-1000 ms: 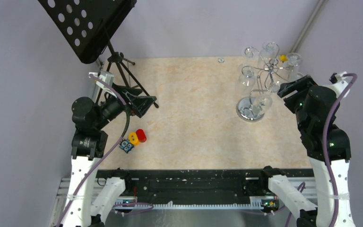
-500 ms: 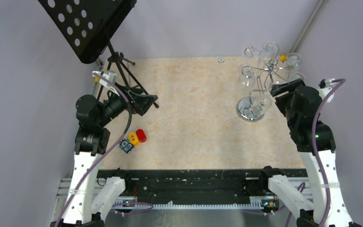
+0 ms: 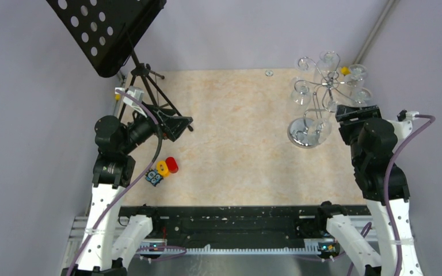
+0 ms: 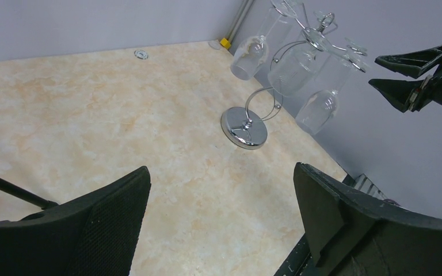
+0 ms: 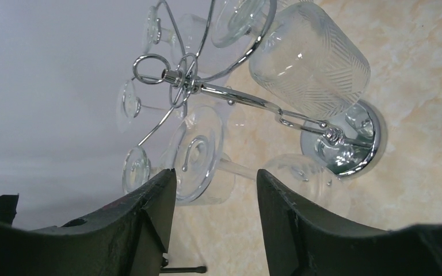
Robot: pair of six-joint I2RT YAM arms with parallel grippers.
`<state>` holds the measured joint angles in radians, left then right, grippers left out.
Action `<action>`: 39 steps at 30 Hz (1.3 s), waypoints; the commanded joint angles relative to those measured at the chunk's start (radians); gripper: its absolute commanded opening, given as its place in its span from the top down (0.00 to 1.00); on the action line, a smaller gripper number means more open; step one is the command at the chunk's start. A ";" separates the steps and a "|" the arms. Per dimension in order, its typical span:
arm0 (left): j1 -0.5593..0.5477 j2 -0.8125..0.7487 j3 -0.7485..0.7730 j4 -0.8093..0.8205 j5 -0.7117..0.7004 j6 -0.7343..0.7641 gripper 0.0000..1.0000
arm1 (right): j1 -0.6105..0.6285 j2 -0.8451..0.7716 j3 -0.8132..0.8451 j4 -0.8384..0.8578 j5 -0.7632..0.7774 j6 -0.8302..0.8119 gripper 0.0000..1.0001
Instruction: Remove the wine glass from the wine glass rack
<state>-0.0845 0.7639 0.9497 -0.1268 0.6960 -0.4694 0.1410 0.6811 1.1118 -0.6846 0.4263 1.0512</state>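
So from the near edge: the left arm goes up from its base on the near left and bends at the elbow. The left gripper [image 4: 221,172] is up high by the black music stand [image 3: 106,31], aimed across the table [image 3: 236,149] to the right. Its fingers are spread wide with nothing between them, just bare tabletop.

The right arm stands tall on the near right and is folded forward. The right gripper [image 5: 216,172] sits up high, right beside the wine glass rack [image 3: 326,85] on its near-right side. Its fingers [image 5: 144,213] are parted and not clamped on anything. In its own camera the foot of one wine glass [image 5: 200,156] sits just past the gap between the tips, and I can't see either finger touching it.

The rack itself is at the far right of the table, close to the back corner. It's shiny chrome wire with curly looped arms fanning out from a central stem, on a round mirrored base [image 4: 243,127]. Several clear glasses hang from it upside down, feet hooked in the loops and bowls pointing down and outward. One of them, a cut-pattern glass [image 5: 311,69], has slanted lines etched into it. The glass nearest the gripper is hooked in its loop, so nothing is off the rack yet.
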 commanded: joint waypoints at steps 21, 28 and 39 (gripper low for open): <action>-0.004 0.006 0.002 0.032 0.007 0.034 0.02 | -0.007 -0.118 -0.063 0.134 0.002 0.174 0.52; -0.004 0.012 0.004 0.030 0.005 0.034 0.02 | -0.007 -0.060 0.027 0.008 0.007 0.211 0.38; -0.004 0.005 0.003 0.016 -0.002 0.044 0.02 | -0.008 -0.035 -0.061 0.092 -0.038 0.264 0.42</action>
<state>-0.0868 0.7769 0.9459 -0.1352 0.6930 -0.4423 0.1410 0.6331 1.0817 -0.6510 0.4065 1.2915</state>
